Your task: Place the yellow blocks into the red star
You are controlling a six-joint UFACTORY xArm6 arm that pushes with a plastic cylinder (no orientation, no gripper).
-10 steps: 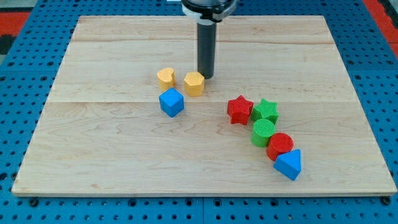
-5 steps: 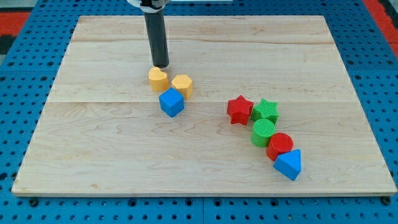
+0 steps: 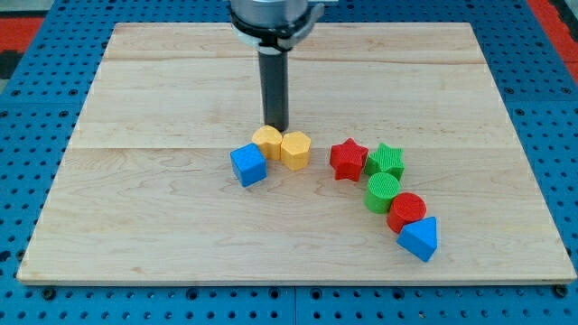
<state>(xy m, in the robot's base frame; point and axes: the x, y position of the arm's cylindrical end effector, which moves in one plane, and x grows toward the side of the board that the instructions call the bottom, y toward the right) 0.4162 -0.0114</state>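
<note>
My tip [image 3: 275, 127] is a bare rod end with no jaws to spread or press, so it grips nothing; it stands on the wooden board [image 3: 135, 199] just at 12 o'clock of the two yellow blocks, touching or nearly touching their top edge. The yellow heart-like block [image 3: 267, 140] sits at about 7 o'clock of my tip and the yellow hexagonal block [image 3: 295, 150] at about 5 o'clock. The two touch, and the pair's long axis runs from 9 to 3 o'clock, dipping slightly toward the view's right.

The red star [image 3: 348, 159] lies at 3 o'clock of the hexagonal block, near but apart, with bare board between them. A blue cube [image 3: 248, 165] touches the heart-like block at its 7 o'clock. Beyond the red star, a green star [image 3: 386, 161] touches it at 3 o'clock; a green cylinder [image 3: 383, 191], red cylinder [image 3: 407, 211] and blue triangular block [image 3: 419, 238] trail toward 5 o'clock.
</note>
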